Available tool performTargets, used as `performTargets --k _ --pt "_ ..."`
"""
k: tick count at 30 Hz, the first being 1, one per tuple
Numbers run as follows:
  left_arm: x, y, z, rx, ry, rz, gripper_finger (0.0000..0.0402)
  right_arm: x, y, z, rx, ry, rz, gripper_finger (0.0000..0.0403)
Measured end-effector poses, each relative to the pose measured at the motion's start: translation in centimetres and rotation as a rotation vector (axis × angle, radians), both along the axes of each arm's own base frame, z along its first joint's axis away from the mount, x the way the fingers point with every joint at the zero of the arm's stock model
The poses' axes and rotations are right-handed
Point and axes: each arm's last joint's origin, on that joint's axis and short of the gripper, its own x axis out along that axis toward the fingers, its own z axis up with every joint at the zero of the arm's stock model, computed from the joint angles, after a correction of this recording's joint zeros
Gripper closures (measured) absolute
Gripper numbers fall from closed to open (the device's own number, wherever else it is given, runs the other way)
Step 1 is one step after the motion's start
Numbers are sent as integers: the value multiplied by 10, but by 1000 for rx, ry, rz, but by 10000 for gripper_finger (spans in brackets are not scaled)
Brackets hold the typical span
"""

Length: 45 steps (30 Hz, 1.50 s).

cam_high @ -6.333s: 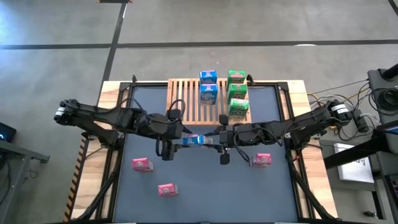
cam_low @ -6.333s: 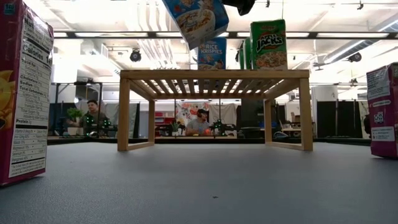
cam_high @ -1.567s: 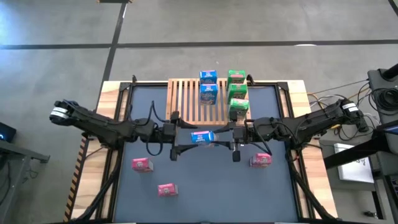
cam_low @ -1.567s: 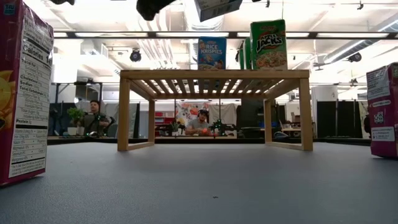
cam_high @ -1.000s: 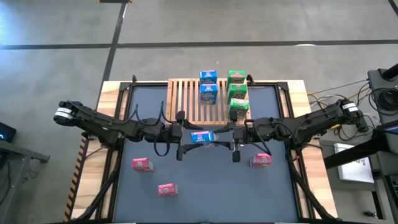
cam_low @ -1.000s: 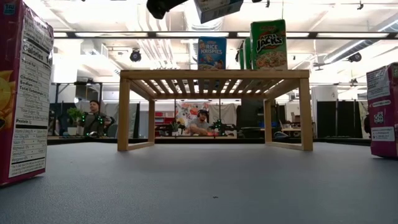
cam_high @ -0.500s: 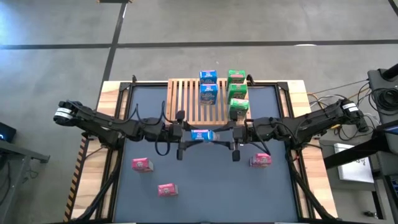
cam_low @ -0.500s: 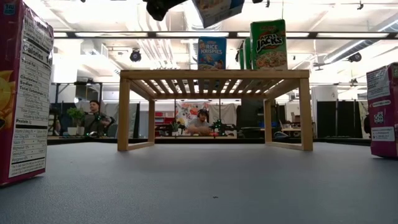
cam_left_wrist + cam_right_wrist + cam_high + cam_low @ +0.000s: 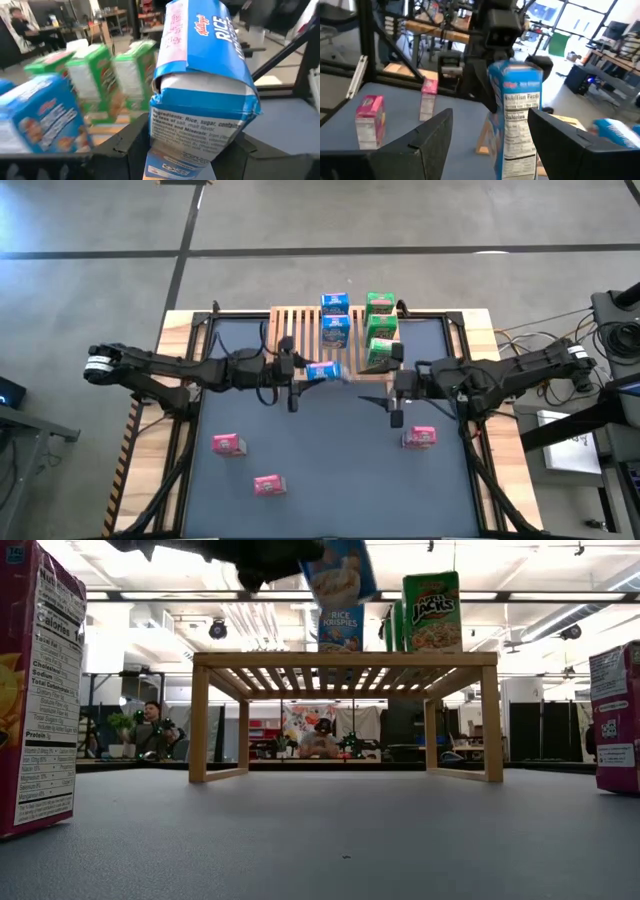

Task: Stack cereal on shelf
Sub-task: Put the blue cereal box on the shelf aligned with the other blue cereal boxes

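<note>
While the left gripper (image 9: 298, 372) hangs above the near edge of the shelf (image 9: 290, 340), its two dark fingers (image 9: 134, 145) are clenched on the upper end of a blue cereal box (image 9: 323, 371). The left wrist view shows this held box (image 9: 202, 90) filling the space between the fingers, its printed panel facing the camera. From table height the same box (image 9: 340, 570) hangs in the air above the shelf top (image 9: 345, 659), tilted, with the dark gripper body at its left.

The right gripper (image 9: 394, 402) is over the dark table (image 9: 330, 470), to the right of the held box and apart from it. Its fingers (image 9: 427, 137) stand spread wide with nothing between them; the blue box (image 9: 516, 117) appears past them, farther off, gripped by the other arm.

On the shelf, two more blue boxes (image 9: 334, 320) stand one behind the other near the middle, and three green boxes (image 9: 380, 330) stand in a row to their right. Three pink boxes remain on the table: one near the left (image 9: 228, 444), one nearer still (image 9: 267, 485), and one at the right (image 9: 420, 437), just beside the right gripper.
</note>
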Motion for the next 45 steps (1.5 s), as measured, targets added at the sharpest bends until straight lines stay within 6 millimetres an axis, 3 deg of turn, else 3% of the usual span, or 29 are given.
performTargets --k 6,12,30,45 --pt "-4 35 -1 -51 9 -89 244 -18 -4 11 25 -24 4 160" --pt "-6 58 2 -79 79 -50 245 -22 -4 11 26 -18 5 163" --pt "38 71 7 -67 344 -76 245 -21 -4 8 24 11 3 165" --pt "36 79 11 -84 375 -42 245 -21 -4 6 27 31 2 165"
